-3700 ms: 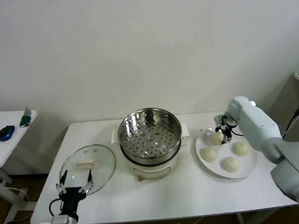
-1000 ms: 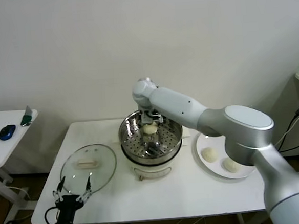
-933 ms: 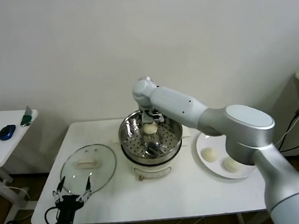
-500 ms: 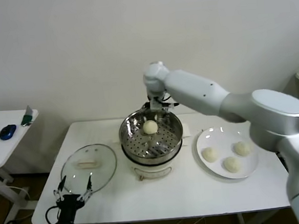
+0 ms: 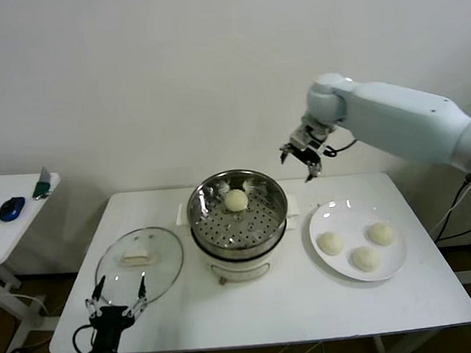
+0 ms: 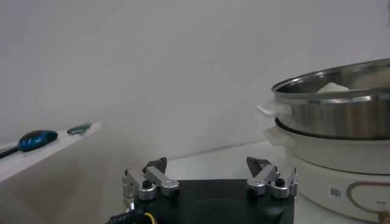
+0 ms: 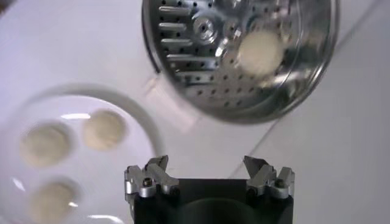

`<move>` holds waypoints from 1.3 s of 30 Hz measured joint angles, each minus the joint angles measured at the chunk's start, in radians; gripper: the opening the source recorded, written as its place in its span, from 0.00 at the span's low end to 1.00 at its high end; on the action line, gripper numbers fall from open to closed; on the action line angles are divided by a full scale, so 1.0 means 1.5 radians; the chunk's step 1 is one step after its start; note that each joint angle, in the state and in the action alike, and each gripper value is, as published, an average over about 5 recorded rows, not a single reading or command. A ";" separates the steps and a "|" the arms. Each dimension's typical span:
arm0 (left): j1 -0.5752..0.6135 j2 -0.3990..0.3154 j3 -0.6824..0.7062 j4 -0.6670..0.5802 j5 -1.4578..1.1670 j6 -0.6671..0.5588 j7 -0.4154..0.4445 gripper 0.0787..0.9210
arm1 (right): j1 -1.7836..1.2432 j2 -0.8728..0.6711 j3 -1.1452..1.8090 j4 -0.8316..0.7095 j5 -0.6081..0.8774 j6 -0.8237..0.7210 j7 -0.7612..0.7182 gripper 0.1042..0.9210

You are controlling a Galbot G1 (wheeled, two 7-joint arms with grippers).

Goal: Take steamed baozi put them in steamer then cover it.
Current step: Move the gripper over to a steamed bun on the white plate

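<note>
One cream-white baozi (image 5: 236,200) lies at the back of the shiny steel steamer (image 5: 204,227); it shows in the right wrist view (image 7: 260,52) too. Three baozi (image 5: 330,243) (image 5: 379,233) (image 5: 364,258) lie on the white plate (image 5: 335,212). The glass cover (image 5: 138,264) with its cream handle lies flat on the table left of the steamer. My right gripper (image 5: 301,159) is open and empty, raised in the air between steamer and plate. My left gripper (image 5: 115,298) is open and empty, raised above the table's front left edge, just before the cover.
The steamer sits on a white pot base (image 5: 240,270) at the middle of the white table (image 5: 309,301). A second table (image 5: 5,233) with a blue mouse (image 5: 10,210) stands at the far left.
My right gripper let go of a baozi in the steamer, rose and swung right, away from the steamer toward the plate. The left arm has not moved.
</note>
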State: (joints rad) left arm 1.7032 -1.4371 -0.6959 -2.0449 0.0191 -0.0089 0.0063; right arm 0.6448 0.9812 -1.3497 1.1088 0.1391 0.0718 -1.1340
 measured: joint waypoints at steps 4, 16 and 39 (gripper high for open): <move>0.001 0.000 0.000 -0.001 0.000 0.000 0.000 0.88 | -0.012 -0.047 -0.024 0.010 0.048 -0.072 -0.002 0.88; 0.005 -0.002 -0.006 -0.003 -0.002 0.001 0.000 0.88 | -0.140 -0.099 0.008 0.001 0.070 -0.162 0.001 0.88; 0.010 -0.004 -0.010 0.006 -0.003 -0.001 -0.001 0.88 | -0.317 -0.051 0.151 -0.125 -0.003 -0.132 0.027 0.88</move>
State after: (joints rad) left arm 1.7180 -1.4425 -0.7103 -2.0355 0.0153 -0.0110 0.0048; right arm 0.1687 0.9039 -1.1225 0.9207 0.1343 -0.1261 -1.0934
